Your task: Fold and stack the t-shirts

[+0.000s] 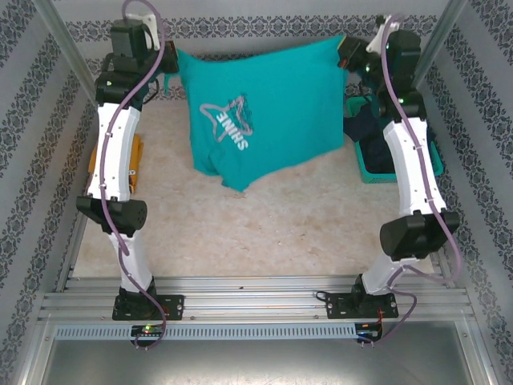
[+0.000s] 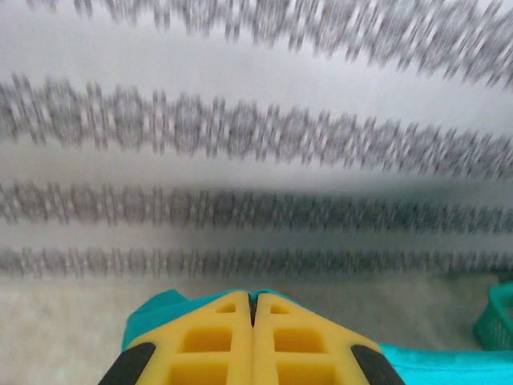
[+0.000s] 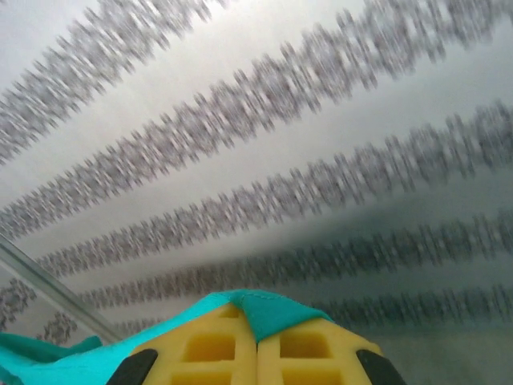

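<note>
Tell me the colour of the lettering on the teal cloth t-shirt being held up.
White lettering on the teal cloth t-shirt; clearest in the top external view.

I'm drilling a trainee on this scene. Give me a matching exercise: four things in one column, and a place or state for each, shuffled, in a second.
Things
1. teal t-shirt
2. mustard t-shirt
3. mesh basket
4. left tool

Places or states
A. beside the right arm, dark cloth inside
B. shut on teal cloth
C. held up and spread out at the far side of the table
D. lying under the left arm

Pairs: 1-C, 2-D, 3-A, 4-B
</note>
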{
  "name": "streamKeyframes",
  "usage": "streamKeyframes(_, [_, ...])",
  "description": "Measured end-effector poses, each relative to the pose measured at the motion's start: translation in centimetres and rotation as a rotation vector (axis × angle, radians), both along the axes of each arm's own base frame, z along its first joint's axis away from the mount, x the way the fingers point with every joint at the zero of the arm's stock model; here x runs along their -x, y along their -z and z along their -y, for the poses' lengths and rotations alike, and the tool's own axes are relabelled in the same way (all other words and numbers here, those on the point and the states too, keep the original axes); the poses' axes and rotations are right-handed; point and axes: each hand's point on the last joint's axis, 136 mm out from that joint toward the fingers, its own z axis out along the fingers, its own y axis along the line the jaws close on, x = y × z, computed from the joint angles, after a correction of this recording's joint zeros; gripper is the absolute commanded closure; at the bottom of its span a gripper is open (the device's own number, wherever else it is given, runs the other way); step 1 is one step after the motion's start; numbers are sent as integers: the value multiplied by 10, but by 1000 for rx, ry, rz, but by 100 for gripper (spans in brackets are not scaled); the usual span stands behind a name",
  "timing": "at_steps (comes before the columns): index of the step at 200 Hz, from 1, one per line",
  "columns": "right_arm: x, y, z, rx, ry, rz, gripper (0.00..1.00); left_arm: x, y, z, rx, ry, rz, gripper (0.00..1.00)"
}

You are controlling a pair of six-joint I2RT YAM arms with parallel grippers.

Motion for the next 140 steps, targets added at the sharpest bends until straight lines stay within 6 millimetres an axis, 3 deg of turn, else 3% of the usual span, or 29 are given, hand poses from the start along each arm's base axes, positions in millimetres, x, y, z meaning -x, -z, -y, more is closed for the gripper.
streamKeyframes(15, [4,-39,-3,26,2,87,100,15,-36,-4,-7,-12,92,100])
streamKeyframes(36, [28,-83,-6,61,0,189,100,47,-74,-10,-20,-28,176,100])
streamKeyframes(49, [44,-95,-6,82,0,217,100,69,-90,-12,-30,-30,208,100])
streamKeyframes(63, [59,-86,-6,102,-2,194,100,92,-97,-14,-38,-28,218,100])
streamKeyframes(82, [75,-42,-5,115,-10,104,100,120,-82,-16,-51,-27,185,100])
streamKeyframes(97, [84,9,-5,119,-17,6,100,138,-45,-18,-53,-28,122,100])
streamKeyframes(121, [95,105,-15,119,-51,-191,100,165,47,-20,-29,-29,-34,100])
streamKeyframes(140, [113,187,-30,141,-91,-352,100,189,138,-21,15,-43,-186,100])
